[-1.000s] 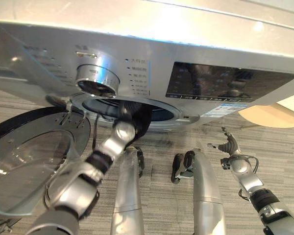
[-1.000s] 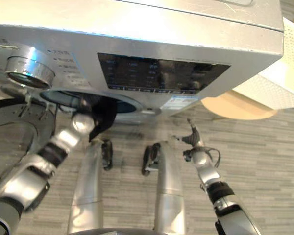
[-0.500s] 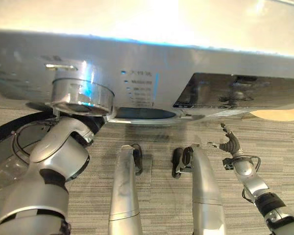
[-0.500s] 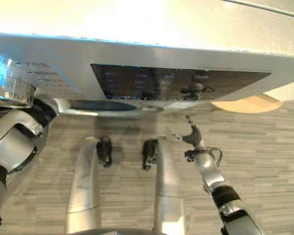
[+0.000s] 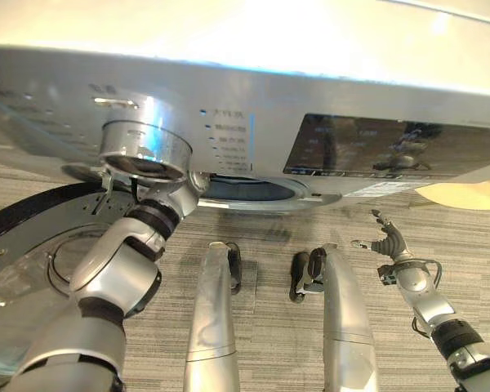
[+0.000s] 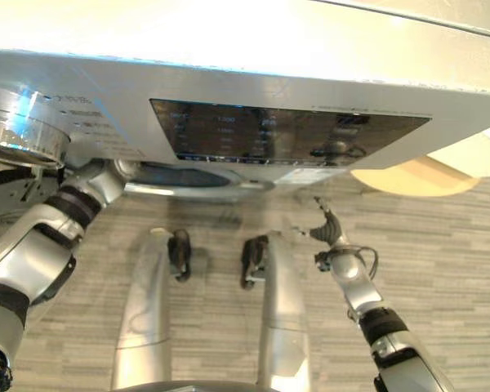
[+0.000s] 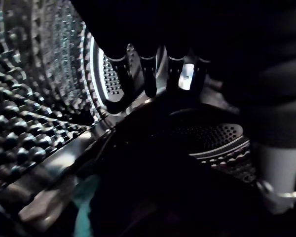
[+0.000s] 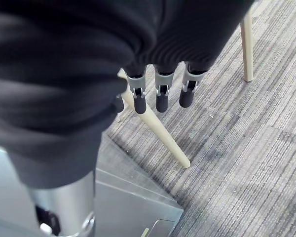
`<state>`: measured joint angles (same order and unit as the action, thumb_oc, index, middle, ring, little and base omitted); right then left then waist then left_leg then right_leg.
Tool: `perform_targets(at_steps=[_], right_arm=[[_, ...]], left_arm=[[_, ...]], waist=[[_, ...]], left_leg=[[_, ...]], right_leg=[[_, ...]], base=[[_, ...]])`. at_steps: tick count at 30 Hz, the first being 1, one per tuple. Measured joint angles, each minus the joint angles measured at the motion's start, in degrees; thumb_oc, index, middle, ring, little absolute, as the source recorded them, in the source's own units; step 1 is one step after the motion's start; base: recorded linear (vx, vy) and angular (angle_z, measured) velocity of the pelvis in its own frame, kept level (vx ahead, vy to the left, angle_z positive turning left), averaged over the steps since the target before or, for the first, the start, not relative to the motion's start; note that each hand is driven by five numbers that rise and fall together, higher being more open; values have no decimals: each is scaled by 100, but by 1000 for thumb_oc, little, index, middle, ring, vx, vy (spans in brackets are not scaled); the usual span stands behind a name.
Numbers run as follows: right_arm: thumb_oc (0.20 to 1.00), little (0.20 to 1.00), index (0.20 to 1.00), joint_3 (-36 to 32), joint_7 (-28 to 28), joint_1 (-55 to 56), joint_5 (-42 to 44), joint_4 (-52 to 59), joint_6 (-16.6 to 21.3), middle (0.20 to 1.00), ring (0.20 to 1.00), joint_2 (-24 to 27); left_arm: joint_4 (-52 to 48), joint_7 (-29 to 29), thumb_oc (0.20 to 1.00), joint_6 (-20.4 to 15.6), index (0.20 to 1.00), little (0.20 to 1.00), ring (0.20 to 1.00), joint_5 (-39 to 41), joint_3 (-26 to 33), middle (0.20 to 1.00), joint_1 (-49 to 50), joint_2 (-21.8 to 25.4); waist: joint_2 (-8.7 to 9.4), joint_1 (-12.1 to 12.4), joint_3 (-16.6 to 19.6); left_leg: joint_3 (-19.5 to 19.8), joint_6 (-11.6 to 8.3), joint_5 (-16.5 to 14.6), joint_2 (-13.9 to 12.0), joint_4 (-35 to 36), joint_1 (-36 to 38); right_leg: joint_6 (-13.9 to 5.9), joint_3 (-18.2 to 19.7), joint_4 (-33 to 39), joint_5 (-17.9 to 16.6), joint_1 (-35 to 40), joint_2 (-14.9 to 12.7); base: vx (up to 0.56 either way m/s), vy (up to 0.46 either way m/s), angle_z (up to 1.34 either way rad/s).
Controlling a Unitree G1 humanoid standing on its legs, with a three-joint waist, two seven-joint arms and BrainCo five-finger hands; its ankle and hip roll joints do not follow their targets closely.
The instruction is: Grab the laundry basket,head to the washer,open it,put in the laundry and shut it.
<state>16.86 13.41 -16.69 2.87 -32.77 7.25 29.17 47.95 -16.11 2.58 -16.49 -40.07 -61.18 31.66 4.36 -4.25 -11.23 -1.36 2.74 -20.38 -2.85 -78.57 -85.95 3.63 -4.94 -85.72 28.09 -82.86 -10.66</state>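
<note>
The left hand (image 7: 153,74) is reaching inside the perforated steel drum (image 7: 34,98) of the silver front-loading washing machine (image 5: 253,98). In the left wrist view its fingers (image 7: 119,81) are hanging straight and relaxed, holding nothing, with the shiny dotted wall of the drum just past them. Below the fingers a dark heap of laundry (image 7: 153,173) is lying on the bottom of the drum, and a small teal piece (image 7: 84,205) is showing at its edge; I cannot tell if the fingertips are touching the heap. In the head views the left arm is going up under the round chrome dial (image 5: 140,149) and is entering the round opening (image 5: 249,189) of the machine, so the hand itself is hidden there.

The round glass door with the grey frame (image 5: 45,269) is standing open at the robot's left side, beside the left arm.

The right hand (image 5: 385,242) is hanging free over the grey striped carpet (image 5: 261,343), well apart from the machine front, under the dark control panel (image 5: 384,147). Its fingers (image 8: 160,96) are loose and open and are gripping nothing. In the right wrist view pale wooden legs (image 8: 158,131) of some furniture are standing on the carpet beyond the fingers, and a light round wooden top (image 6: 416,175) is showing beside the machine in the head views.
</note>
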Motion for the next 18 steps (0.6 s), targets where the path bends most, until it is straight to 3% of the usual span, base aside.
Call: perform_targets(at_steps=[7, 10, 13, 18], right_arm=[[1000, 1000, 1000, -35, 24, -101, -10, -150, -125, 1000, 1000, -138], [1000, 1000, 1000, -94, 51, -40, -28, -191, -263, 1000, 1000, -295], [1000, 1000, 1000, -146, 59, 73, -65, -218, -366, 1000, 1000, -442], [1000, 1000, 1000, -339, 76, 144, -102, -424, -391, 1000, 1000, -582]], left_arm=[[-867, -342, 1000, -108, 1000, 1000, 1000, 827, 736, 1000, 433, -9], [-1314, -406, 1000, -198, 1000, 1000, 1000, 1195, 1144, 1000, 1226, -188], [-1767, -374, 1000, -266, 1000, 1000, 1000, 1430, 1540, 1000, 2507, -449], [-1818, -222, 1000, -287, 1000, 1000, 1000, 1535, 1681, 1000, 3431, -541]], waist=[[0, -6, 1], [-3, -2, 2], [-7, 124, 3], [-6, 314, 4]], left_leg=[[34, -58, 70, 33, 220, 32], [42, -111, 134, 44, 521, 300], [45, -212, 314, 68, 1175, 863], [129, -267, 637, 176, 2269, 1790]], right_leg=[[-12, -61, 183, -9, 40, -30], [-86, -120, 467, -54, 314, -30], [-95, -223, 1091, -195, 865, -30], [-135, -438, 2092, -409, 1816, -32]], base=[[-19, -2, 3], [-62, 12, 5], [-59, -5, 6], [-30, 0, 16]])
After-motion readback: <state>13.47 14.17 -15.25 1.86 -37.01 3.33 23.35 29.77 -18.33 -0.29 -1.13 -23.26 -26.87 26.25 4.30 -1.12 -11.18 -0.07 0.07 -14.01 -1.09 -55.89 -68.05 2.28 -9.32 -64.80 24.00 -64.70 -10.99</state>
